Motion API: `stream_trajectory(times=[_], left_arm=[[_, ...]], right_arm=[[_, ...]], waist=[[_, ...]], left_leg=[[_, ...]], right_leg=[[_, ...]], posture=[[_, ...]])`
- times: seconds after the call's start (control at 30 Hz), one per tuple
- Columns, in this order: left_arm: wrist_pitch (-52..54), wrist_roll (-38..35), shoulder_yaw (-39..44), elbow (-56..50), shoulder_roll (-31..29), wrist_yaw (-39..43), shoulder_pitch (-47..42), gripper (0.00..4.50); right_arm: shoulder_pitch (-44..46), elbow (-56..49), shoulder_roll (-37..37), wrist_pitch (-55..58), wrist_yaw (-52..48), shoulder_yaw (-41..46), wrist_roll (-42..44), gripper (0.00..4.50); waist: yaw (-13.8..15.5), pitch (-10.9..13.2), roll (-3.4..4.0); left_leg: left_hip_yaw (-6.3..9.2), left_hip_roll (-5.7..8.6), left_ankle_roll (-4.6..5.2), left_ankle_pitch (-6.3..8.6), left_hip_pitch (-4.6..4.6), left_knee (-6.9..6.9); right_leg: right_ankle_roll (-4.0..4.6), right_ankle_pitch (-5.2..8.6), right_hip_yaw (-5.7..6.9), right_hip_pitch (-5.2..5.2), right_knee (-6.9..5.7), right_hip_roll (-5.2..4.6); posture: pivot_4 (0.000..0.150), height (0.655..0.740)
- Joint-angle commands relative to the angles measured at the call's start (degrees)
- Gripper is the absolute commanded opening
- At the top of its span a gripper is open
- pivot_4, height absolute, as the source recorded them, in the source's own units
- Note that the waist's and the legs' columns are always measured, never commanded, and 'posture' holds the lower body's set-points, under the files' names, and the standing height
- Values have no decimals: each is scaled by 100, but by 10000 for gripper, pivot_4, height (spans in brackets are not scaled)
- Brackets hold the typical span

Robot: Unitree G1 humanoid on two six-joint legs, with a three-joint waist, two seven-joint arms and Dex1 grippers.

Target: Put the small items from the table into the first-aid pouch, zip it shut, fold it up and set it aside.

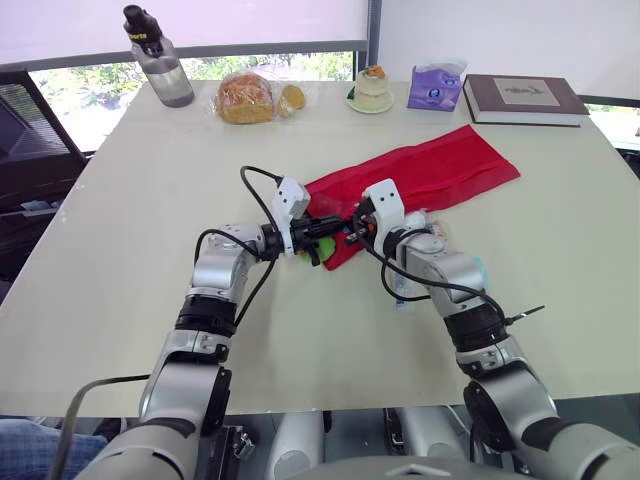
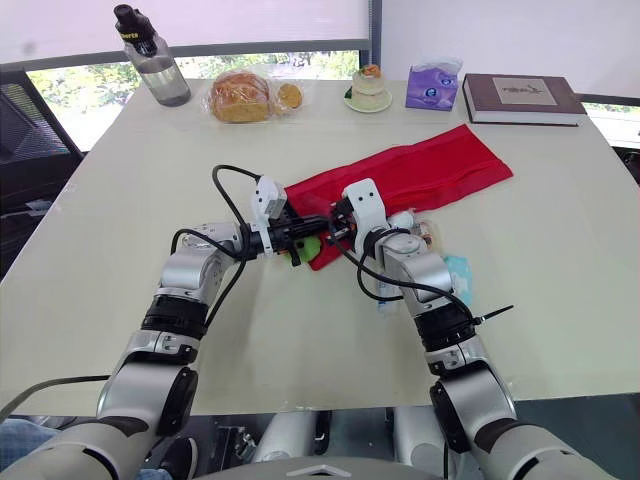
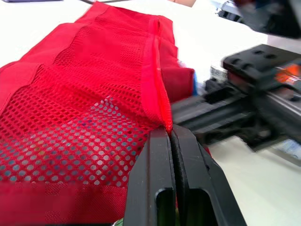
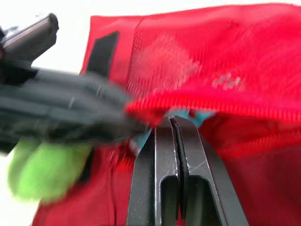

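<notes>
Jaws of left gripper [image 3: 170,132] pressed together, pinching the zip edge of the red mesh first-aid pouch [image 1: 430,175]. Right gripper [image 4: 172,121] jaws also together, nipping the same red edge, facing the left one. Pouch lies flat, centre to upper right of frame, on white table [image 1: 150,300]. Lime-green soft item [image 4: 44,169] at pouch's near end, under left gripper. Brown hardcover book [image 1: 525,98] upper right; cover label too small to read.
</notes>
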State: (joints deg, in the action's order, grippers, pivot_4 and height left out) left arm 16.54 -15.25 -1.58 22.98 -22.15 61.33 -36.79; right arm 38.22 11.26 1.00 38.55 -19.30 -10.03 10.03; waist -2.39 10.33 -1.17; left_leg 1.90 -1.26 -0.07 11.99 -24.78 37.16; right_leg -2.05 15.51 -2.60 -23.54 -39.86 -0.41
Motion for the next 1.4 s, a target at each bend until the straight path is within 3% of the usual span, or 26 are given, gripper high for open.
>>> stream_trajectory(times=[0.03, 0.27, 0.53, 1.03, 1.17, 1.4], left_arm=[[32, -73, -151, -332, 46, 104, 64, 0], [22, -42, -176, -394, 61, 63, 91, 0], [-22, 42, -268, -541, 115, -30, 232, 0], [-34, 180, -430, -895, -5, -153, 678, 0], [-154, 304, -421, -750, -111, -174, 660, 0], [-395, 366, -285, -301, -298, -250, 424, 0]], right_arm=[[226, -67, 191, -266, -105, 139, 160, 234], [279, 283, 474, -325, -230, 191, 228, 234], [512, 1309, 497, -731, -284, -61, -252, 234], [1362, 2898, 879, -1875, 635, 714, -379, 234], [1176, 2463, 881, -1851, 455, 731, -148, 234], [212, 560, 472, -734, -140, 280, 57, 234]], waist=[[0, 0, 0], [-11, 0, 0], [-22, -2, -1], [-118, -8, -4], [-97, -8, -4], [-90, -8, -4]], left_leg=[[0, 0, 0, 0, 1, 0], [0, -1, 0, 0, 3, 0], [-2, -5, 0, 0, 14, 2], [-5, -26, -4, -2, 97, -12], [-7, -21, -5, -2, 93, -12], [-6, -20, -5, -2, 92, -39]], right_leg=[[0, 0, -1, 0, 0, 0], [0, 0, -2, 0, -1, 2], [0, 0, -11, 3, -3, 16], [15, -8, -31, 62, 0, 37], [15, -8, -35, 62, 4, 29], [16, -7, -36, 54, 9, 28]], posture=[[1500, 7400], [1500, 7400], [1500, 7400], [1500, 7400], [1500, 7400], [1500, 7400]])
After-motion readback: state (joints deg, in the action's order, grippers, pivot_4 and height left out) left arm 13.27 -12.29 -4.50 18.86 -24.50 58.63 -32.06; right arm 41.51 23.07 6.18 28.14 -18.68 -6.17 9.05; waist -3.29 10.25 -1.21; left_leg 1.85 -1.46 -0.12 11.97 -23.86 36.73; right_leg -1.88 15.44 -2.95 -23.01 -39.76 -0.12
